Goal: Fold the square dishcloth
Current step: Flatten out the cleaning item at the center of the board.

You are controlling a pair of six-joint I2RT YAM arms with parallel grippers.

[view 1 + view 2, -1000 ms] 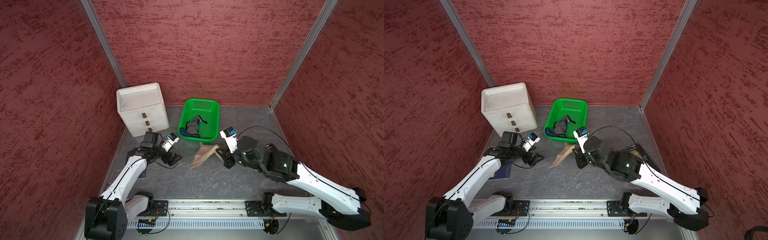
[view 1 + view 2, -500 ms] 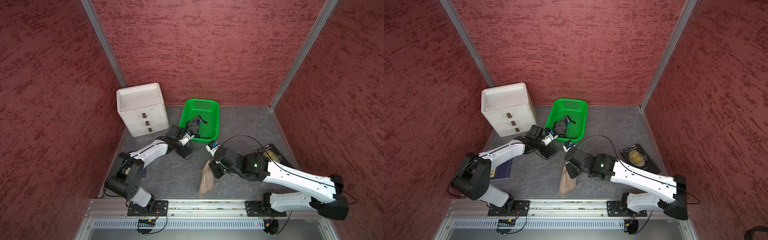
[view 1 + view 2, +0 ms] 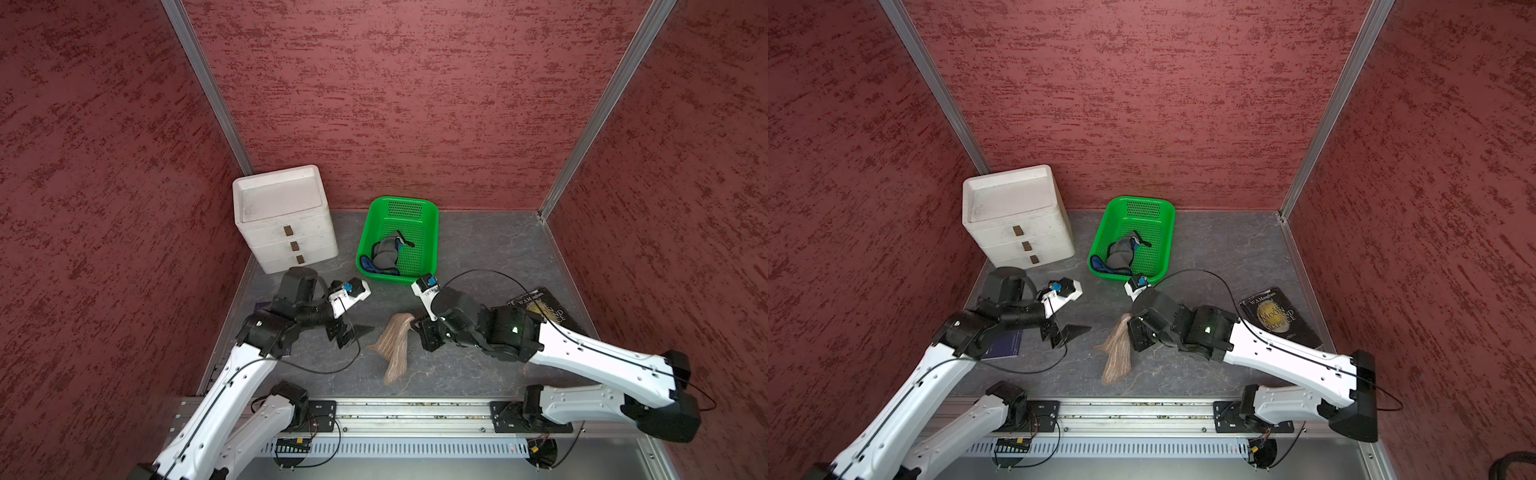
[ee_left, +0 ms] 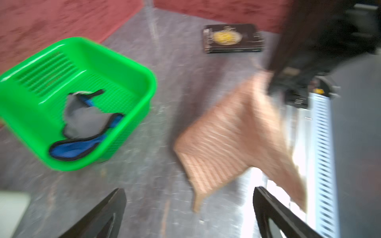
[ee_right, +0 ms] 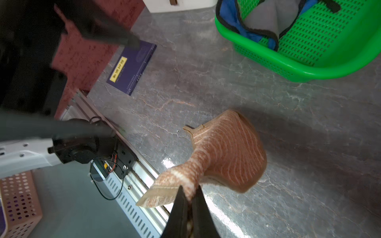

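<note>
The tan, soft woven dishcloth [image 3: 395, 347], ribbed with fine pale stripes, is hanging bunched into a fan shape from the right gripper [image 5: 189, 191]. That gripper's thin black jaws are pressing together on one gathered edge of the cloth. The cloth is sitting over the front middle of the grey, marble-veined tabletop [image 3: 478, 249], between the two arms and in front of the basket. Whether its lower end is touching the surface I cannot tell. The left gripper [image 4: 188, 193] is hovering near it with its black triangular jaws spread wide, gripping nothing.

Behind, the bright green, rounded rectangular plastic basket [image 3: 434, 232], perforated with fine slots, is holding a crumpled grey and blue fabric piece [image 3: 384, 255] edged in black. The white, boxy plastic chest [image 3: 286, 226] of three drawers with small brown handles is standing at the back left, and all three drawers are sitting closed. A glossy black paperback book [image 3: 544, 309] with a gold emblem is lying flat beside the right arm. A flat purple book [image 3: 1005, 345] is lying partly under the left arm.
</note>
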